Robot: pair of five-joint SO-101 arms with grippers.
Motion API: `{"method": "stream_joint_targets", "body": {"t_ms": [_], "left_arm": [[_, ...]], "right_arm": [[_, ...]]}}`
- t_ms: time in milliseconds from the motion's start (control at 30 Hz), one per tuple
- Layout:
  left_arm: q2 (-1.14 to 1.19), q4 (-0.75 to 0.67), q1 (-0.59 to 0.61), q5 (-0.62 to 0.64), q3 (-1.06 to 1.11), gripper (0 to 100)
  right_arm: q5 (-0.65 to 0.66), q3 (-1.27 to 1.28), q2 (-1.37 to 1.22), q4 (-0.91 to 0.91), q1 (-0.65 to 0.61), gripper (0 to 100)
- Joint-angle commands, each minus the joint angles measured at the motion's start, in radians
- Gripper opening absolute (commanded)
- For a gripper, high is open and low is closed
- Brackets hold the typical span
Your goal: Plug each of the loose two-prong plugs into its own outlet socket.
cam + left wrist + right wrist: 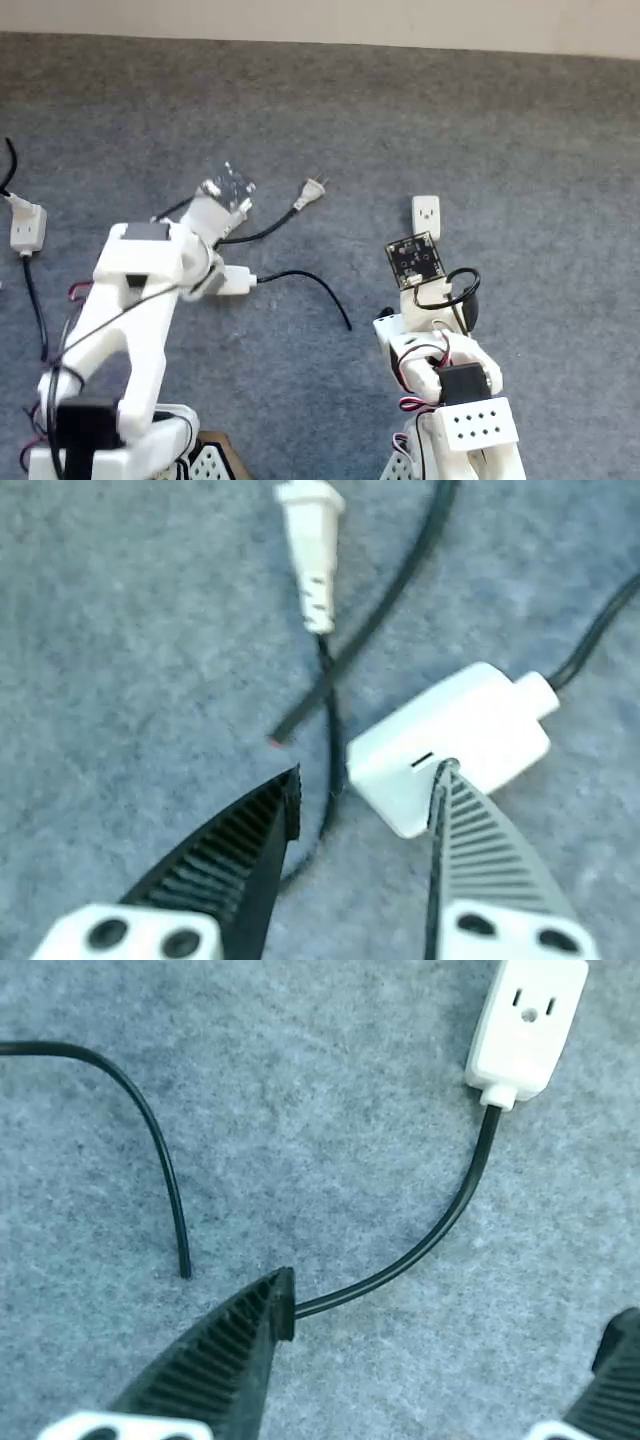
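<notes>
**Two arms, one loose plug and several cord ends on a grey desk**

**High view.**
- Desk (520, 120): grey, felt-like surface.
- Left arm (140, 300): white, filling the picture's lower left, wrist toward the middle.
- Right arm (445, 370): white, at the picture's lower right.
- Two-prong plug (312, 192): white, lying loose on the desk between the two arms. Its prongs point away from the left arm. Its plug lead (262, 232) runs back under that arm's wrist.
- Far socket (425, 215): white, flat on the desk just ahead of the right arm's wrist.
- White cord end (235, 282): beside the left arm. Its trailing lead (310, 285) runs to a free end nearer the right arm.
- Edge socket (25, 228): white, at the picture's left margin, well apart from the rest, with a black lead leaving each end.

**Left wrist view.**
- Left pincer (367, 780): jaws parted, gripping nothing.
- Socket block (450, 745): white, lying at one fingertip (445, 785). Whether they touch cannot be told.
- Two-prong plug (310, 540): beyond the pincer and apart from the block. Its plug lead (328, 680) passes between the jaws.
- Crossing lead (390, 590): black, laid over the plug lead and ending in a cut tip near the block.

**Right wrist view.**
- Right pincer (450, 1305): jaws spread wide, gripping nothing.
- Far socket (525, 1025): slots facing up, well ahead of the pincer.
- Socket lead (440, 1230): black, curving back from the socket to the tip of one finger (265, 1315).
- Trailing lead (160, 1150): lying apart from the others, with its free end on the desk.
</notes>
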State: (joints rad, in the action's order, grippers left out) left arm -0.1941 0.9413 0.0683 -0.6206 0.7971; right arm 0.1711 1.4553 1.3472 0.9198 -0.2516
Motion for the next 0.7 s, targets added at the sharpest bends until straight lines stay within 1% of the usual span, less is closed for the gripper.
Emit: {"method": "stream_joint_targets", "body": {"t_ms": [0,100,200,300,400,467,500,567,667], "left_arm": [[-0.064,0.055,-0.074,-0.028,0.142,23],[-0.077,0.127,-0.071,-0.031,0.151,20],[-0.085,0.190,-0.044,-0.034,0.116,19],[-0.150,0.264,-0.018,-0.063,0.033,19],[-0.245,0.341,-0.015,-0.061,-0.067,19],[-0.288,0.367,-0.015,-0.058,-0.150,19],[-0.291,0.370,-0.015,-0.048,-0.188,19],[-0.262,0.350,-0.016,0.015,-0.251,19],[-0.139,0.250,-0.036,0.049,-0.285,19]], "right_arm": [[-0.008,-0.005,0.013,-0.018,-0.004,43.6],[-0.008,-0.005,0.013,-0.018,-0.004,43.6],[-0.008,-0.005,0.013,-0.018,-0.004,43.6],[-0.008,-0.005,0.013,-0.018,-0.004,43.6],[-0.006,-0.005,0.013,-0.018,-0.004,43.6],[-0.006,-0.005,0.013,-0.018,-0.004,43.6],[-0.005,-0.005,0.013,-0.018,-0.004,43.6],[-0.005,-0.005,0.013,-0.018,-0.004,43.6],[-0.006,-0.005,0.013,-0.018,-0.004,43.6]]}}
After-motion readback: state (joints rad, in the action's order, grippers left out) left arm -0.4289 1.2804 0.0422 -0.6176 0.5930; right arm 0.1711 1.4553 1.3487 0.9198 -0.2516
